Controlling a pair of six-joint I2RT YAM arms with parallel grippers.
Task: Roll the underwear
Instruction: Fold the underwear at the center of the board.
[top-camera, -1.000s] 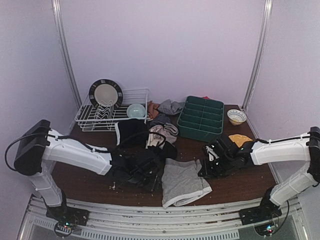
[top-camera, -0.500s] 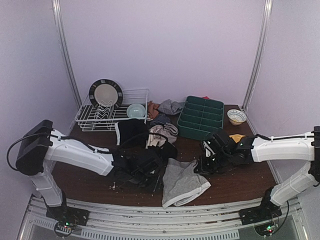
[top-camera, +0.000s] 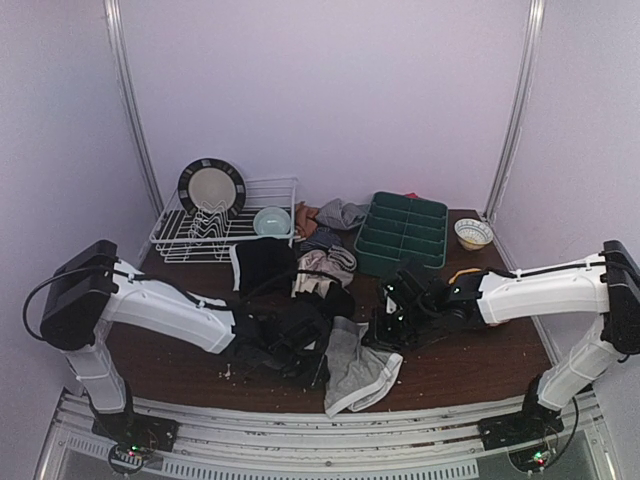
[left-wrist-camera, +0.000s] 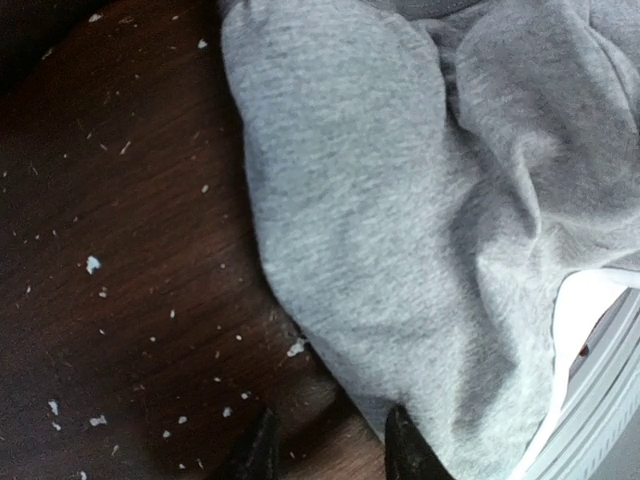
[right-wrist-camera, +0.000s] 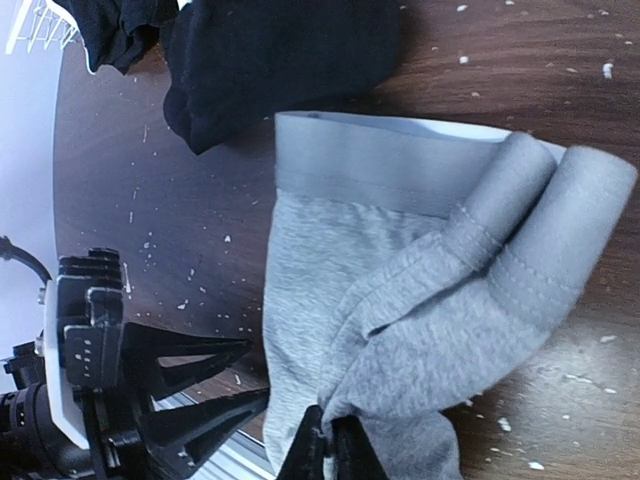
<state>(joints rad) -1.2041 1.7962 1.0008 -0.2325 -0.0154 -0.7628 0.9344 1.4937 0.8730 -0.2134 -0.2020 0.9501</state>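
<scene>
Table; underwear, rack, tray, maybe crumbs

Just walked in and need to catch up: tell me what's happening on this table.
Two robot arms are working on the light grey underwear lying on the table. The right gripper is pinched shut on a fold of it, doubled over the rest of the cloth. The left gripper sits open at the garment's opposite edge, not gripping it. A pile of other underwear lies behind, untouched.
</scene>
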